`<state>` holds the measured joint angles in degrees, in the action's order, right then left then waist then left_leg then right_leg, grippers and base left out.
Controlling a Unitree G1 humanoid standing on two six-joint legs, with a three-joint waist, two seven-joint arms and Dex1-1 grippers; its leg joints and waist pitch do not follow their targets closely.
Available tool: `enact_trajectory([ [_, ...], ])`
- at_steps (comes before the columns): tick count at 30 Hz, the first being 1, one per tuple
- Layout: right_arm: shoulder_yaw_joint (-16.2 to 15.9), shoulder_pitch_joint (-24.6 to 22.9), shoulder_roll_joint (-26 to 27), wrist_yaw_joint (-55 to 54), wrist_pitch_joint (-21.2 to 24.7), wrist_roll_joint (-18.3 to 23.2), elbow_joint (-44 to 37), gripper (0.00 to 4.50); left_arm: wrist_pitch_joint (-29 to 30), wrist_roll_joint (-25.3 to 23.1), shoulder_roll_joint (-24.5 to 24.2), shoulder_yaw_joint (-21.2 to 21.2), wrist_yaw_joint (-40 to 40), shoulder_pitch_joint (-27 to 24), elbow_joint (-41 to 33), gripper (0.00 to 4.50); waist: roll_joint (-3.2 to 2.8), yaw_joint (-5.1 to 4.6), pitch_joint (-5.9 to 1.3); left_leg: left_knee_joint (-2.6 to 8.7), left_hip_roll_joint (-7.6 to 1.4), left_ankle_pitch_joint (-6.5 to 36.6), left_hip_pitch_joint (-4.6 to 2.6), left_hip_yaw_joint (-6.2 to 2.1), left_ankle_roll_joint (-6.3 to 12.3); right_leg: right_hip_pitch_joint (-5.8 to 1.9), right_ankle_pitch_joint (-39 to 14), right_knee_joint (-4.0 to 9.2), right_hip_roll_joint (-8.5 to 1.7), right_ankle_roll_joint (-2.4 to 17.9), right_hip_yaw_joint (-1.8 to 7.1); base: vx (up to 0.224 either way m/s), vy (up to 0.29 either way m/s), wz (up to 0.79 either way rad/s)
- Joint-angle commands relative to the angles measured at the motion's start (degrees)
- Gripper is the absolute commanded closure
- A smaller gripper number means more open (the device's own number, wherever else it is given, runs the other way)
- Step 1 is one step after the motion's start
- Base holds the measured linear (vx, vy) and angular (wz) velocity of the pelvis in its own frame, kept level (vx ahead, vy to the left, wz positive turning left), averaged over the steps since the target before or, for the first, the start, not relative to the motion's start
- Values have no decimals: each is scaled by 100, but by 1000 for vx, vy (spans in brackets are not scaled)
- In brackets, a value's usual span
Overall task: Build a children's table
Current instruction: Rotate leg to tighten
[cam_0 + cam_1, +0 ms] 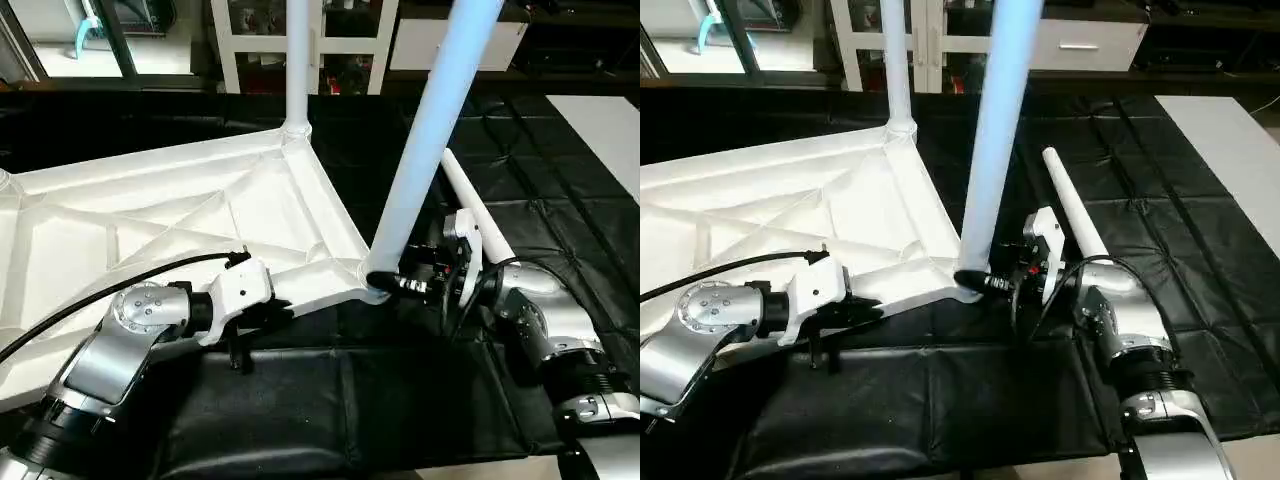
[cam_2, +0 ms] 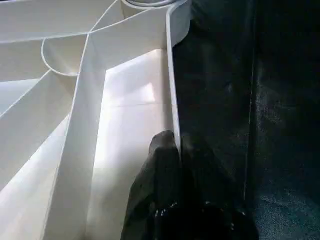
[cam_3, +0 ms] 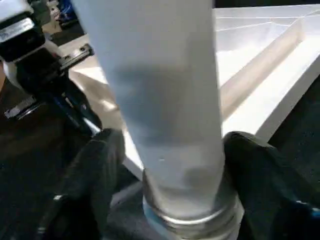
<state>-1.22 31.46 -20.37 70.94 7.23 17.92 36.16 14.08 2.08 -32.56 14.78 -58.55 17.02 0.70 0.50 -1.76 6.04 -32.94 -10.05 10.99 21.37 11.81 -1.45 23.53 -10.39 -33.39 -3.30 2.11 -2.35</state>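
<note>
The children's table top point(image 1: 170, 215) lies upside down, ribbed underside up, on a black mat. One white leg point(image 1: 297, 60) stands upright in the far corner socket. A second leg point(image 1: 430, 140) stands in the near right corner socket point(image 1: 368, 283), leaning slightly right. Another leg point(image 1: 478, 212) lies on the mat behind my right arm. My left gripper point(image 2: 175, 145) is shut on the top's near rim point(image 2: 170, 75), left of that socket. My right gripper point(image 3: 175, 165) is open at the second leg's base, one finger on each side, with a small gap showing at one finger point(image 3: 102, 170).
A white glass-door cabinet point(image 1: 262, 45) stands behind the table top. A white board point(image 1: 605, 125) lies at the far right on the black mat point(image 1: 330, 400). A black cable point(image 1: 120, 280) runs over the table top to my left wrist.
</note>
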Motion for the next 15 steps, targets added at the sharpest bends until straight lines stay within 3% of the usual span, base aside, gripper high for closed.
enact_trajectory([
  [1,-55,34,50,-20,0,-61,14,144,25,-49,58,217,-14,-87,105,450,-23,7,-340,327,-385,405,-126,-122,746,-257,-283,245,-435,1653,269,0,0,0],
  [10,-41,4,94,-339,-16,-156,88,205,51,-42,51,203,-14,-63,127,450,-20,35,-343,309,-373,415,-123,-114,728,-253,-281,232,-431,1649,278,0,0,0],
  [12,-8,15,262,-1230,-46,-468,339,216,174,-113,203,245,173,12,148,450,-14,17,-330,315,-371,623,-119,-120,616,-235,-617,261,-442,1604,292,0,0,0],
  [15,-1,-54,455,-2002,122,-669,484,229,257,-189,409,291,401,93,222,450,-4,-33,-275,349,-365,1192,-136,-143,282,-192,-1592,362,-450,1388,304,0,0,0],
])
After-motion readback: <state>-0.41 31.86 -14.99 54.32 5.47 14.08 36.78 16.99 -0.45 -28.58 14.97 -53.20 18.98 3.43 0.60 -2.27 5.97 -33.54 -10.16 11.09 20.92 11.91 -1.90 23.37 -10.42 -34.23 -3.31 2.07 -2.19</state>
